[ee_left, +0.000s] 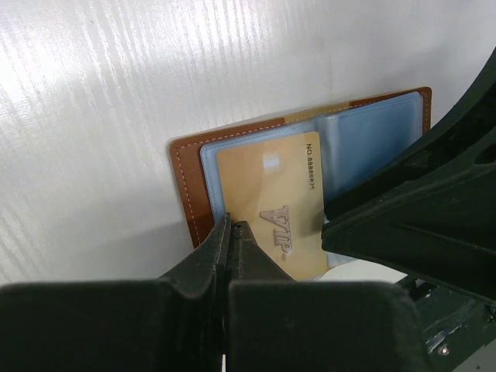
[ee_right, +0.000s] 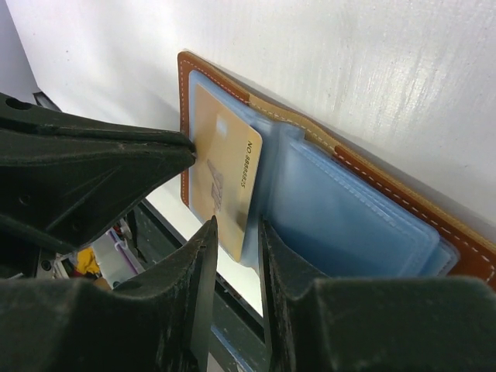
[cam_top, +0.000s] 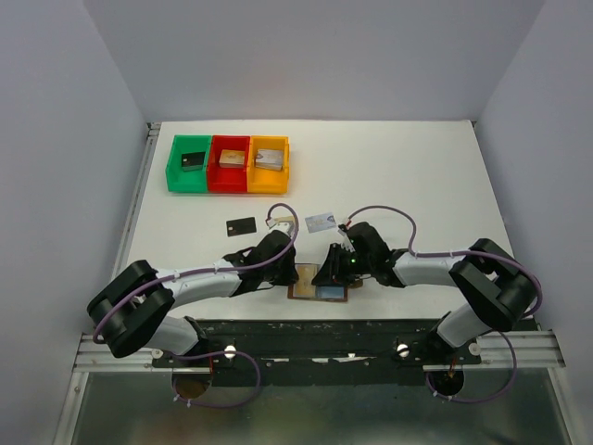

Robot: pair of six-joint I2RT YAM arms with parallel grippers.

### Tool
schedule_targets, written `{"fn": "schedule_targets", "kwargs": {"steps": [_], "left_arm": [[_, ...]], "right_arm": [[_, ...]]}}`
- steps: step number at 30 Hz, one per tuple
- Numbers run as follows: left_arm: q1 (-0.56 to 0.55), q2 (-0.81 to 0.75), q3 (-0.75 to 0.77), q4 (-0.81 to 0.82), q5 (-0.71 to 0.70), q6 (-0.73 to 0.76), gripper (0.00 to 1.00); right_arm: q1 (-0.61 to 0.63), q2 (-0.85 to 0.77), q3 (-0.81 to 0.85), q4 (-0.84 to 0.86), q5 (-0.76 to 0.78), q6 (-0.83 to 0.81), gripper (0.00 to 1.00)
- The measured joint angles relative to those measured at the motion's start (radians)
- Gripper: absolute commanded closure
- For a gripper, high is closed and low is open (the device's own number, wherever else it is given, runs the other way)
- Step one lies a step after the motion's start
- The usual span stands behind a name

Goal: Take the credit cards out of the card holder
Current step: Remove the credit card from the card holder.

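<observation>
Three small plastic bins, green (cam_top: 173, 171), red (cam_top: 229, 184) and orange (cam_top: 284, 168), are sitting side by side at the far left of the white bench (cam_top: 417, 176), each holding a small blocky piece. Nearer the arms, a thin black rectangular card (cam_top: 241, 225) is lying flat on the bench, apart from everything else. The left arm (cam_top: 199, 283) is pointing toward the middle. The left jaws are pressing together, their fingertips (ee_left: 211, 254) meeting at the near left edge of a thin gold card (ee_left: 271, 198) printed VIP; whether that edge is being pinched between them I cannot tell. The gold card is sticking partway out of a pale blue pocket of the small brown leather card holder (ee_left: 190, 174), which is lying open and flat on the bench between the two arms. Just beyond the holder, a silvery pale blue card (cam_top: 320, 221) is lying loose on the bench. The right arm (cam_top: 426, 269) is pointing in from the right. The right jaws are standing slightly apart, with the gold card's near corner and the pocket's edge showing in the gap between their fingers (ee_right: 198, 263)
</observation>
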State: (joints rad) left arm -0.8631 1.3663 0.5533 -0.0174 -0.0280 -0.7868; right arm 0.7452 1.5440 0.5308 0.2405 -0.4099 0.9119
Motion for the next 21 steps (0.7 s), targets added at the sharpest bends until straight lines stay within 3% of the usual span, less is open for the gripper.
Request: {"fn": "schedule_targets", "kwargs": {"steps": [21], "left_arm": [[-0.001, 0.002, -0.031, 0.064, 0.000, -0.029, 1.00]], "right_arm": [[0.000, 0.018, -0.015, 0.060, 0.000, 0.023, 0.66]]}}
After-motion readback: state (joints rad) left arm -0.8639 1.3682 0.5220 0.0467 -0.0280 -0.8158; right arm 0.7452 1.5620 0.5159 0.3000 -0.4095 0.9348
